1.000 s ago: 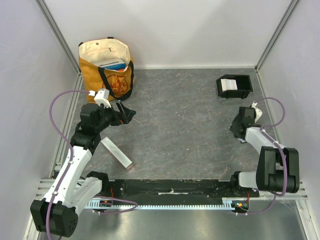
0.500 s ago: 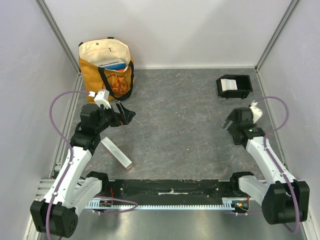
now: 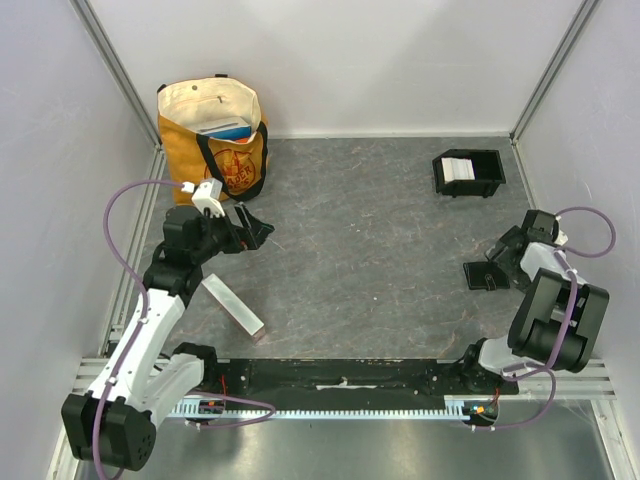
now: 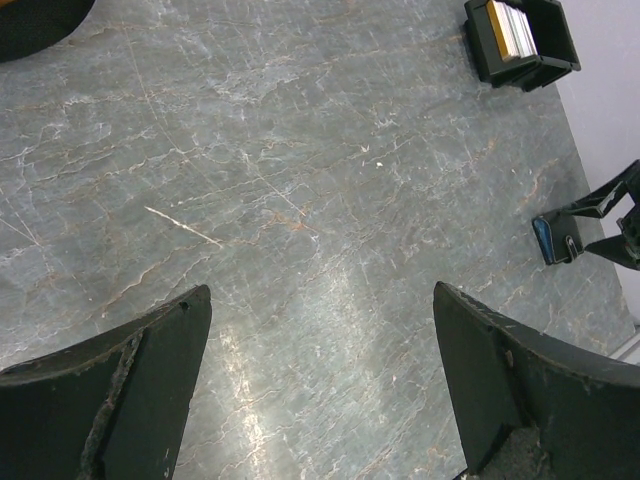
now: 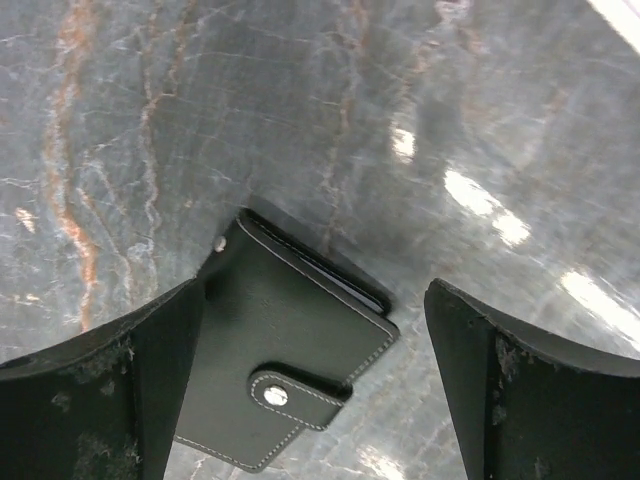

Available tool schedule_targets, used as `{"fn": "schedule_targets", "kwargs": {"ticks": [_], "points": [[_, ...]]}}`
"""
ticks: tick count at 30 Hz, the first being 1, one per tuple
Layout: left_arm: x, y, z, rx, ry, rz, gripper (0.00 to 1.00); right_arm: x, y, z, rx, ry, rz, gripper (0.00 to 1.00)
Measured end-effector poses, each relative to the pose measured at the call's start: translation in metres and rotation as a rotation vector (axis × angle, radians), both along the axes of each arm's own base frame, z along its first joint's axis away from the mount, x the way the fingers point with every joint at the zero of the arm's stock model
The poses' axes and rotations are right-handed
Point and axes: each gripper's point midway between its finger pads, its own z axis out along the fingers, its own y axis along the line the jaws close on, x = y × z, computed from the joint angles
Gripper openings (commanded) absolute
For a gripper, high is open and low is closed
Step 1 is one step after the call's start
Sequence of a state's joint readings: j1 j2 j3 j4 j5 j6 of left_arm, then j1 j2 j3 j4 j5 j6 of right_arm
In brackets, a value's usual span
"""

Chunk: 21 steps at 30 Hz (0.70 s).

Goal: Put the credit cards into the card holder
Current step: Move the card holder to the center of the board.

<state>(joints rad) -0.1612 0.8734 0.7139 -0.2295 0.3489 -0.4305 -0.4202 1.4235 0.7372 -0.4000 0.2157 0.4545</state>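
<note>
The card holder (image 3: pixel 468 173), a small black two-compartment tray, stands at the far right with a pale card (image 3: pixel 458 168) in it. In the left wrist view the holder (image 4: pixel 520 45) shows an orange-gold card (image 4: pixel 494 30) and pale cards (image 4: pixel 518 26) inside. My right gripper (image 3: pixel 505 258) is open and hovers over a closed black snap wallet (image 3: pixel 481 276). In the right wrist view the wallet (image 5: pixel 290 350) lies between the open fingers (image 5: pixel 315 390), untouched. My left gripper (image 3: pixel 250 225) is open and empty above bare table (image 4: pixel 320 295).
An orange and cream tote bag (image 3: pixel 213 135) stands at the far left corner. A long pale flat strip (image 3: pixel 232 305) lies beside the left arm. The wallet and the right fingers also show in the left wrist view (image 4: pixel 560 240). Walls enclose the table.
My right arm has folded back and its gripper has swung right over the black wallet. The left arm has barely moved.
</note>
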Motion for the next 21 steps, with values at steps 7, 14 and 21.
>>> {"fn": "schedule_targets", "kwargs": {"ticks": [7, 14, 21], "points": [[0.002, -0.003, -0.006, -0.003, 0.022, -0.015, 0.96, 0.028, 0.033, -0.003, 0.14, -0.178, 0.156, 0.95], [0.003, -0.012, -0.011, -0.033, 0.051, -0.058, 0.96, 0.028, 0.135, 0.003, 0.288, -0.234, 0.448, 0.86], [-0.001, -0.019, -0.014, -0.06, 0.076, -0.094, 0.92, 0.008, 0.2, 0.004, 0.354, -0.205, 0.612, 0.92]]}}
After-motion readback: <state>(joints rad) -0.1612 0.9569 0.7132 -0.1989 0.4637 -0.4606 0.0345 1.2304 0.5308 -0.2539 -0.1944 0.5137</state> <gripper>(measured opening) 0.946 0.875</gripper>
